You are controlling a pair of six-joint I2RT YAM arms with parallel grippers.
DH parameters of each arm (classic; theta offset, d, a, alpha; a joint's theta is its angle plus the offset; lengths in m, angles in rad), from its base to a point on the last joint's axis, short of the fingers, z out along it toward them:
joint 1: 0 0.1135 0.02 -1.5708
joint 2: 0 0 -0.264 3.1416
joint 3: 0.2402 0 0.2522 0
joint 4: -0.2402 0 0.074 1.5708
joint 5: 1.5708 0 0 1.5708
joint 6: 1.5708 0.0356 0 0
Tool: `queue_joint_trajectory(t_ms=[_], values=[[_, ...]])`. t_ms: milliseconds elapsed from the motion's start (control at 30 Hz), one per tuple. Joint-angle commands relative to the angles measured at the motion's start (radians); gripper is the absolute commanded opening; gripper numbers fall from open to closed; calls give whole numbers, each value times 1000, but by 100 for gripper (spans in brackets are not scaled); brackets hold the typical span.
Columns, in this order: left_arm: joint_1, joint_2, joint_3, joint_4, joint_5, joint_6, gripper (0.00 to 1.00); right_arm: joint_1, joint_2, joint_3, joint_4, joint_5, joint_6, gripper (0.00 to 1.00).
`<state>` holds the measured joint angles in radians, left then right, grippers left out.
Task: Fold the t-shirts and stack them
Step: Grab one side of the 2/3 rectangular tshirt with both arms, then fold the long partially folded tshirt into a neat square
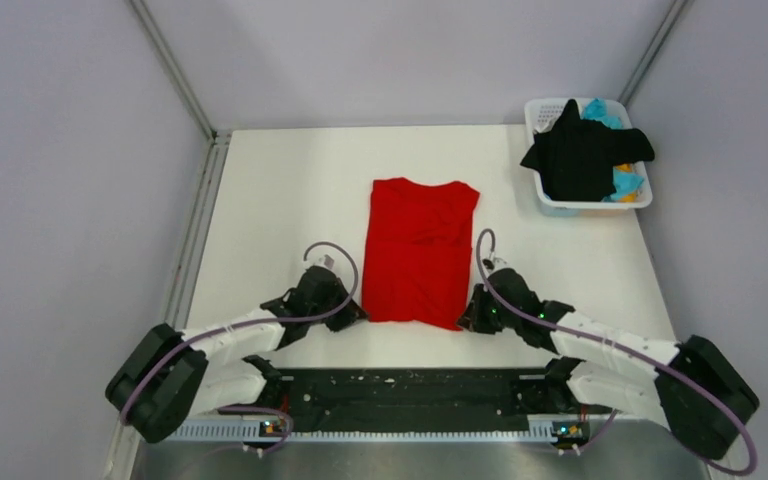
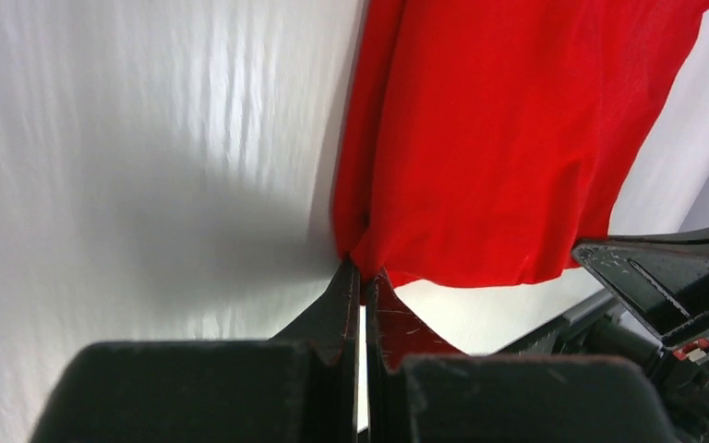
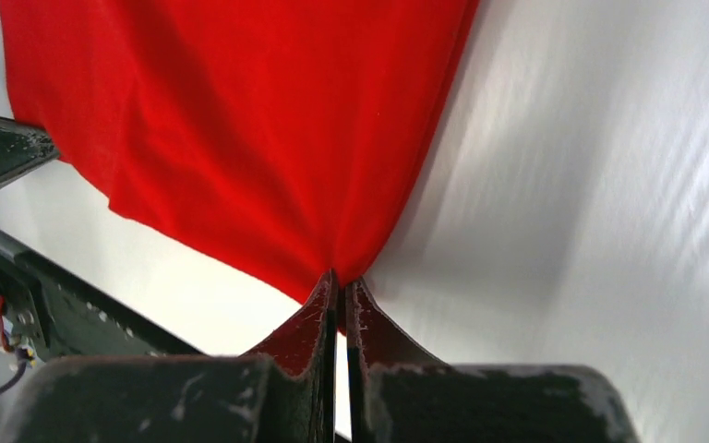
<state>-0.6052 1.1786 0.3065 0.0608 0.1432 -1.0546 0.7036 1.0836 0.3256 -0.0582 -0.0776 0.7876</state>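
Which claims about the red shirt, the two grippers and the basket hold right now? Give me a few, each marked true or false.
1. The left gripper is shut on the near left corner of the bright red cloth t-shirt. True.
2. The right gripper hangs open above the shirt. False: it is shut on the shirt's near right corner.
3. A black cloth t-shirt drapes over the white plastic basket. True.
4. The red t-shirt lies inside the basket. False: it lies spread on the white table, and the basket stands apart at the far right corner.
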Motion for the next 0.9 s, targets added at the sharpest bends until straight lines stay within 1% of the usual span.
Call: queue_joint_trajectory(t_ms=[0,133,200,300,400,500,600,733,867], values=[[-103,-66,-89,-239,-51,-68,0,40,-207,-74,-230,-5,85,0],[-145,-157,-130,-258,-52,-94,0,42,-355,-115,-297,-31,116,0],[-159,-196,-132,-259,-40,-90,0,42,-393,-126,-298,-58,117,0],[-170,-247,-109,-254,-23,-68,0,43,-409,-118,-309,-62,114,0],[-177,-290,-69,-251,-17,-47,0,42,-420,-67,-345,-48,83,0],[-184,-343,-33,-265,-12,-25,0,42,-434,14,-420,-23,45,0],[-189,-436,-32,-275,-1,-14,0,42,-451,74,-473,-49,11,0],[-190,-548,-35,-247,65,19,0,42,-471,154,-524,-94,-34,0],[-192,-603,18,-276,41,44,0,42,-479,227,-550,-86,-63,0]])
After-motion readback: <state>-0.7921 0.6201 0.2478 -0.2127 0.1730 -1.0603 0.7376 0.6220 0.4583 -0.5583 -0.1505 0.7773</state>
